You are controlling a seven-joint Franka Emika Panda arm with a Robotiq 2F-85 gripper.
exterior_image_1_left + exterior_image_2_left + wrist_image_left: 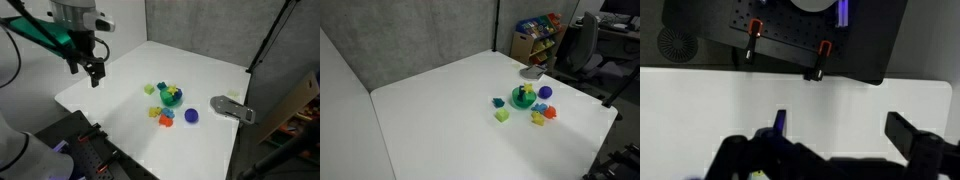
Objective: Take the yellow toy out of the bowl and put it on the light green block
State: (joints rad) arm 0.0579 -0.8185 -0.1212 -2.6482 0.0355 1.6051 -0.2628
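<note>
The teal-green bowl (173, 98) stands on the white table (120, 85) and shows in both exterior views (524, 99). The tiny yellow toy (168, 91) lies in it (524, 90). The light green block (150, 88) (502, 116) sits on the table beside the bowl. My gripper (90, 72) hangs open and empty above the table's far left part, well away from the bowl. In the wrist view its two fingers (845, 130) are spread over bare table. The bowl, toy and block are out of the wrist view.
A yellower small block (154, 112), an orange piece (166, 118) and a blue round piece (191, 115) lie near the bowl. A grey object (232, 109) lies near the table edge. The black robot base (810, 35) borders the table.
</note>
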